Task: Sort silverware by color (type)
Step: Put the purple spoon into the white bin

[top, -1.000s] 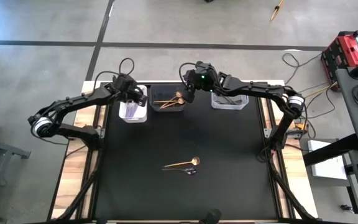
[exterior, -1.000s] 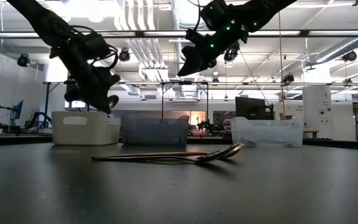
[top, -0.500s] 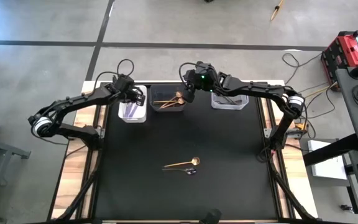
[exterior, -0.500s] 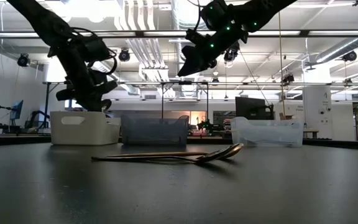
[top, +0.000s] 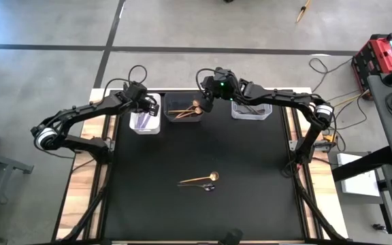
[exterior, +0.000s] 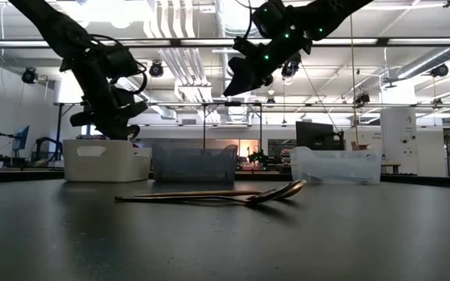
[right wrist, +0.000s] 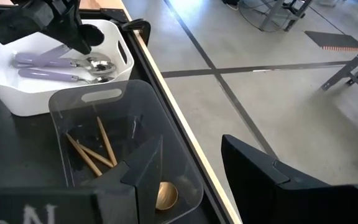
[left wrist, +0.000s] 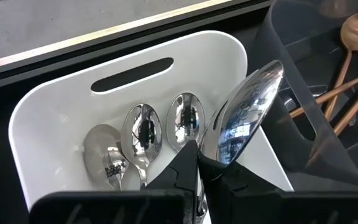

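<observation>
My left gripper (left wrist: 197, 163) is shut on a silver spoon (left wrist: 247, 112) above the white bin (top: 145, 121). Three more silver spoons (left wrist: 143, 134) with lilac handles (right wrist: 42, 60) lie in that bin. My right gripper (right wrist: 197, 180) hangs open with nothing between its fingers, above the dark bin (top: 184, 111), which holds gold spoons (right wrist: 95, 152). On the black mat a gold spoon (top: 199, 179) and a dark utensil (top: 206, 186) lie flat side by side. My left gripper pinches the silver spoon between its two fingers just behind the bowl (left wrist: 213, 152). The fingers slant down from above the bin. The bowl sticks out past the fingertips, lifted clear over the white bin. The fingers hide the handle.
A clear bin (top: 250, 109) stands to the right of the dark one along the far edge. The wide black mat (top: 250, 170) around the two loose utensils is free room. Cables and a red case (top: 380, 58) lie on the floor beyond the table's right side.
My left gripper has turned at the wrist above the white bin and stays shut on the spoon. Its fingertips have swung a little toward the table's left edge and now tip down more steeply.
</observation>
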Controlling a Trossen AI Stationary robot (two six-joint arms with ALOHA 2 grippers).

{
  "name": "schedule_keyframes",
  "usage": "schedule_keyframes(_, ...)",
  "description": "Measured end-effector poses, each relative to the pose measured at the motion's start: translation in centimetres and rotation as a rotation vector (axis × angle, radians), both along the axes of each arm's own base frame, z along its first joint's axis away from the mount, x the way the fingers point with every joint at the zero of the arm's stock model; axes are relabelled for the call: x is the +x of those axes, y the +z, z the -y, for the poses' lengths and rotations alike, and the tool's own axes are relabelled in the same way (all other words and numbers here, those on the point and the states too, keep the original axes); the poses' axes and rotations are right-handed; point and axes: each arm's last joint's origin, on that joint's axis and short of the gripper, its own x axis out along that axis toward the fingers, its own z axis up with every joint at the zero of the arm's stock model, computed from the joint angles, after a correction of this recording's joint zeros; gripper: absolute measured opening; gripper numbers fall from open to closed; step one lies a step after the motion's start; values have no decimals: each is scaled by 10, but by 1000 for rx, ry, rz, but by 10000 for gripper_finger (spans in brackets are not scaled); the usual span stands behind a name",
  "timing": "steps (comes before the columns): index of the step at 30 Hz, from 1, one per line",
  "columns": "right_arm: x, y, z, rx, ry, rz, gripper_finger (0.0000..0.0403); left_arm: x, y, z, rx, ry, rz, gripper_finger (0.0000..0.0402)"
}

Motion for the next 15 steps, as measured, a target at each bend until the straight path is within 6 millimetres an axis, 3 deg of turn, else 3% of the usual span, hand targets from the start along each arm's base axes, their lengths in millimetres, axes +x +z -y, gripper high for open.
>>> schedule_keyframes(6, 0, 0, 0, 0, 0, 0, 157, 0, 0, 0, 0, 3, 2, 4)
schedule_keyframes(15, 0, 0, 0, 0, 0, -1, 157, 0, 0, -1, 15, 18, -10, 54)
